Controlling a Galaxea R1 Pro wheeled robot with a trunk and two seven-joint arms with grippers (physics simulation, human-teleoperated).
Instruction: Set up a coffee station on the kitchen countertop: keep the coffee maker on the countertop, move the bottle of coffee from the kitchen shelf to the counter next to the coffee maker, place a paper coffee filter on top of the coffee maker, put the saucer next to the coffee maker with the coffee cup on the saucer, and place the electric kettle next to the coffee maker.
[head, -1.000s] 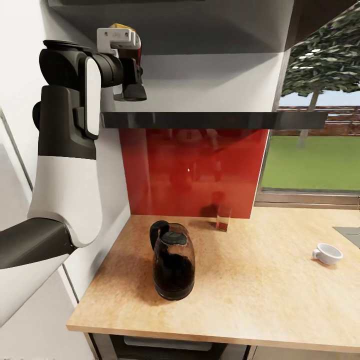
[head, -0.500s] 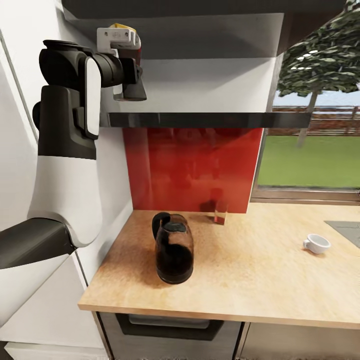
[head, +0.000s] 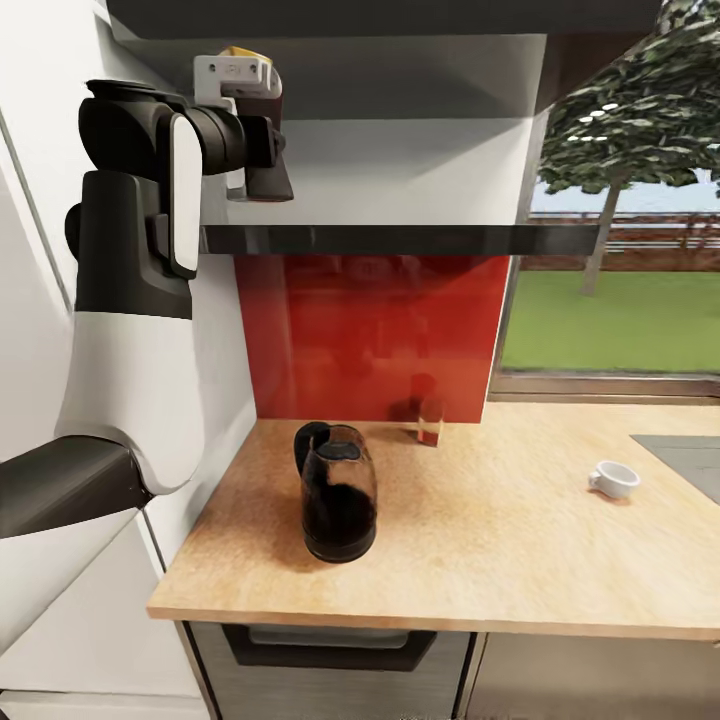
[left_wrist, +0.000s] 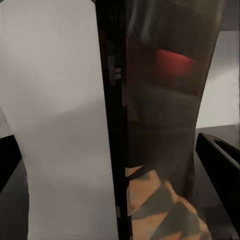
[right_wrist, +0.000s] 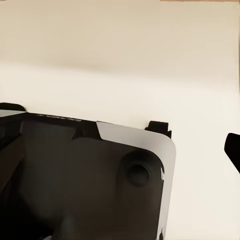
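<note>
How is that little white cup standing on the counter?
The coffee cup stands upright, its opening facing up, alone on the kitchen countertop with no saucer under it. The electric kettle stands upright. Nothing looks spilled.

**Colours and patterns across the kitchen corner**

At lower centre of the head view, the kitchen countertop (head: 520, 570) is light beige with a mottled wood grain, over glossy dark grey cabinet fronts (head: 340, 655). The electric kettle (head: 338, 495) has clear glass, dark brown-black in its lower part, with a black lid and handle. Behind it the backsplash (head: 370, 335) is glossy deep red. The coffee cup (head: 613, 479), at right, is white. The kitchen shelf (head: 400, 239) is dark grey and shiny. At upper left, the left arm (head: 135, 300) is black above and white below; the bottle of coffee (head: 255, 85) shows a yellow-gold cap and dark reddish body. The window (head: 620, 250) shows green grass
</note>
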